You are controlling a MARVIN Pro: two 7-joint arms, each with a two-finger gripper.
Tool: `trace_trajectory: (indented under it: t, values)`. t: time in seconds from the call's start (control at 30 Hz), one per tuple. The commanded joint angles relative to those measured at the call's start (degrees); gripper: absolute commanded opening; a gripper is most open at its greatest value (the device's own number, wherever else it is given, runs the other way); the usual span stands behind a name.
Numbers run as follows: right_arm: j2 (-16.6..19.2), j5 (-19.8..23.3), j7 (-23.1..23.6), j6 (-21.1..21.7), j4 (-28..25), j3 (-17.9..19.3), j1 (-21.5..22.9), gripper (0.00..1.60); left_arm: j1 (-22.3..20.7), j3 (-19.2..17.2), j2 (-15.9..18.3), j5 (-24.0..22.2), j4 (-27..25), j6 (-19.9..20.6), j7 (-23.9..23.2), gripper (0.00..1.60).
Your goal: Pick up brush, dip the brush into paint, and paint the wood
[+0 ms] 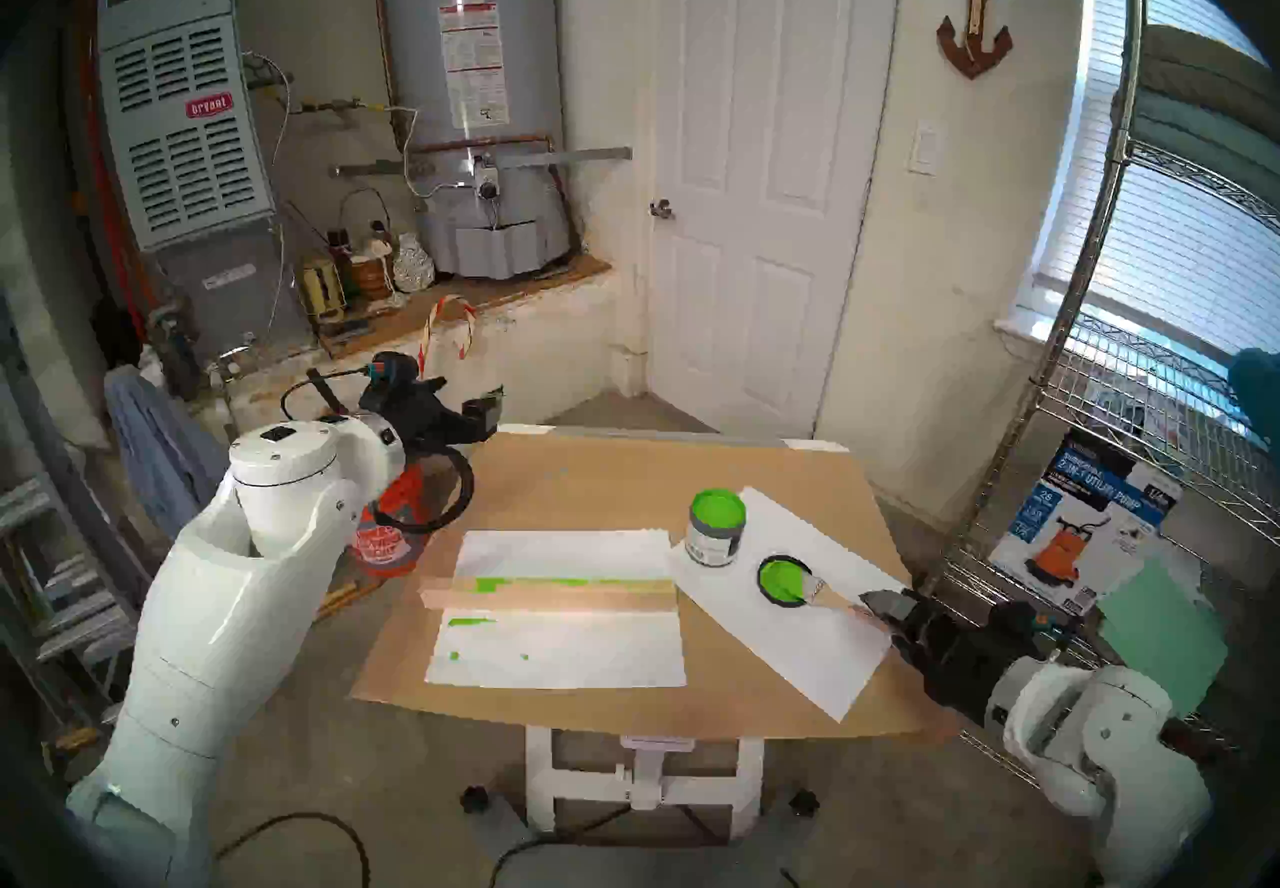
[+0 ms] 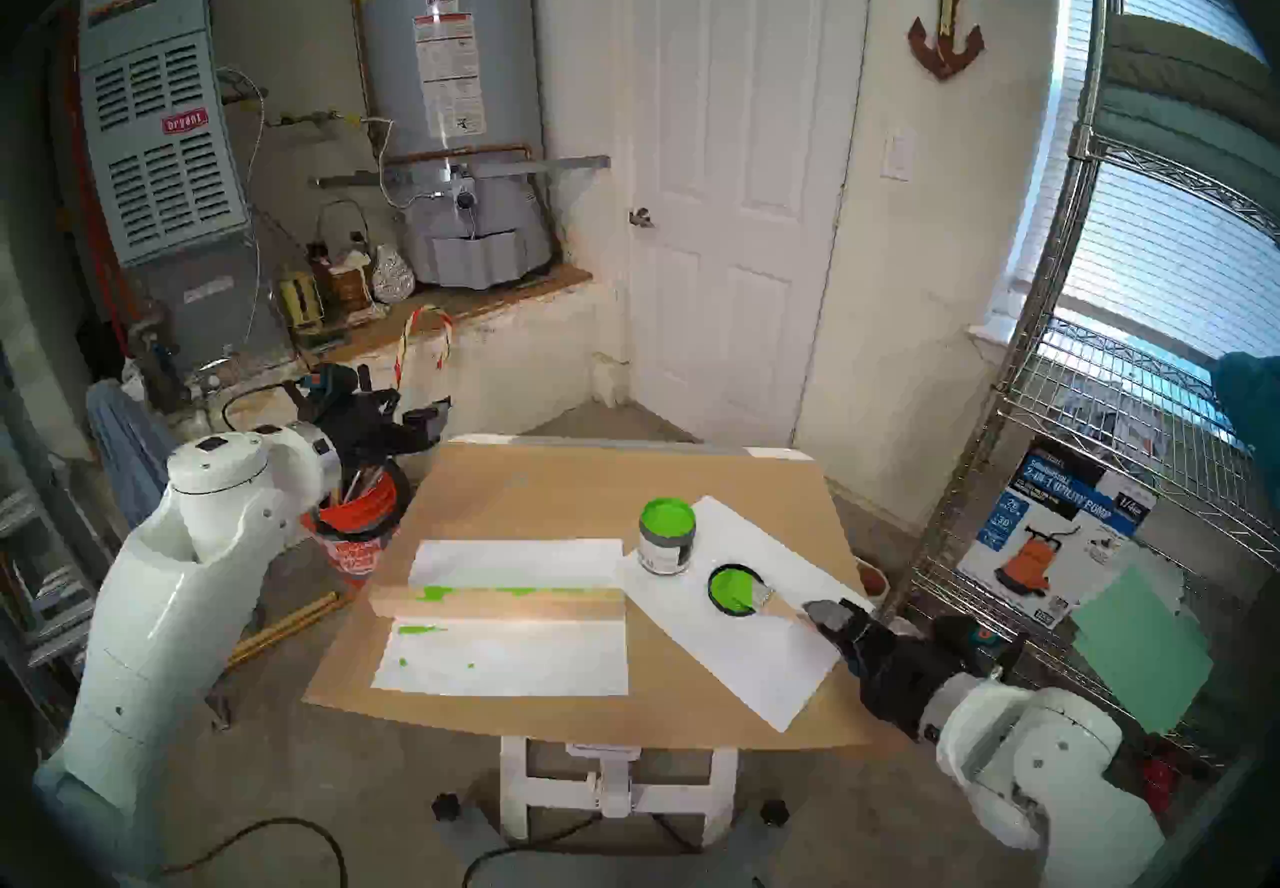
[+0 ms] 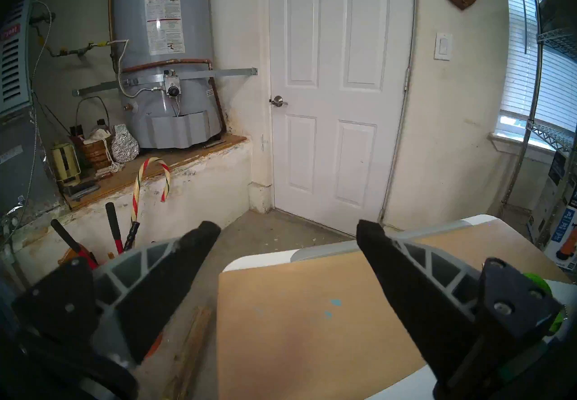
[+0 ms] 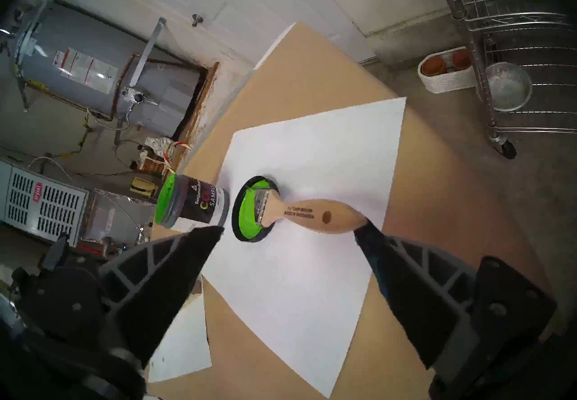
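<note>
My right claw (image 4: 288,230) is spread wide and holds nothing, low over the right part of the desk (image 1: 596,471). The brush (image 4: 299,213) lies just ahead of it on a white paper sheet (image 4: 312,290), its wooden handle pointing back at me. The rounded handle end sits right at the tip of one finger (image 4: 365,234) (whether it touches, I cannot tell), while the other finger stands well off to the side, near the paint can (image 4: 193,204). The brush's silver ferrule and bristles rest on the black lid (image 4: 249,218), which is coated green.

From my head camera, the open paint can (image 1: 717,529) stands just beside that lid (image 1: 783,580), at the sheet's far corner. The wood (image 1: 547,592) lies well apart from my right claw (image 1: 876,606), across the left half of the desk on top of another paper sheet (image 1: 561,651), with green patches along its top.

My left claw (image 3: 287,234) is also spread, empty, hovering off the desk's far left corner.
</note>
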Motion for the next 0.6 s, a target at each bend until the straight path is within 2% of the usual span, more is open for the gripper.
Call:
trace_trajectory:
  t: [0.0,0.13,0.57]
  values:
    - [-0.29,0.41,0.6,-0.59,0.5,-0.49,2.2,1.6,-0.52,-0.51,0.1,-0.09,-0.97,-0.11,0.05,1.6]
    - [-0.57,0.15,1.85,-0.98,1.13,-0.86,2.6,1.6,-0.52,-0.51,0.1,-0.09,-0.97,-0.11,0.05,1.6]
    - [-0.8,0.52,1.89,-0.97,2.78,-2.61,4.95,1.6,-0.52,-0.51,0.1,-0.09,-0.97,-0.11,0.05,1.6]
